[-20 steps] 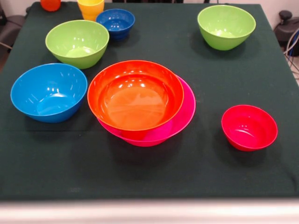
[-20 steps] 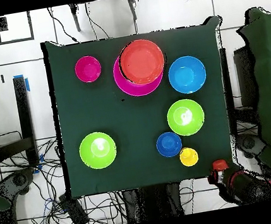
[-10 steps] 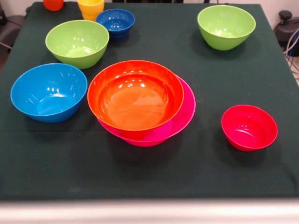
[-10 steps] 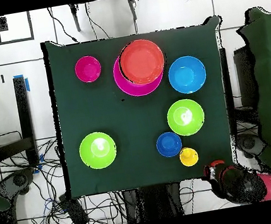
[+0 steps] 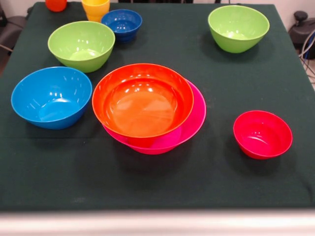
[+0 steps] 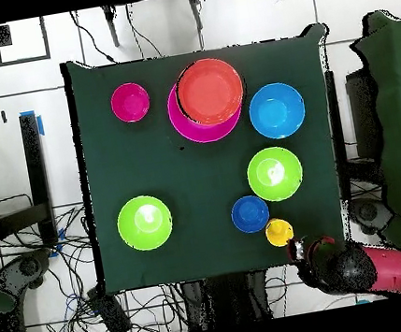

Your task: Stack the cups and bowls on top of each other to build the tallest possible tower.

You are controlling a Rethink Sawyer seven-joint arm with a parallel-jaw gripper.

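We see the counter [image 5: 216, 162] draped in dark green cloth. In the front view, from left to right: the light blue bowl [image 5: 51, 97], a lime green bowl [image 5: 81, 45], an orange cup [image 5: 55, 4] at the far edge, a yellow cup [image 5: 95, 8], the small dark blue bowl [image 5: 121, 23], then the orange bowl [image 5: 142, 100] nested off-centre in the pink bowl [image 5: 189, 128], the second lime green bowl [image 5: 238, 27], and the small red bowl [image 5: 262, 133].

From overhead, the hand [image 6: 306, 251] sits at the counter's edge just beside the yellow cup; the nested pair lies well apart from it, across the counter. We cannot tell whether it is spread or pressed together. Cables [image 6: 37, 243] trail over the white tiled floor [image 6: 254, 11].
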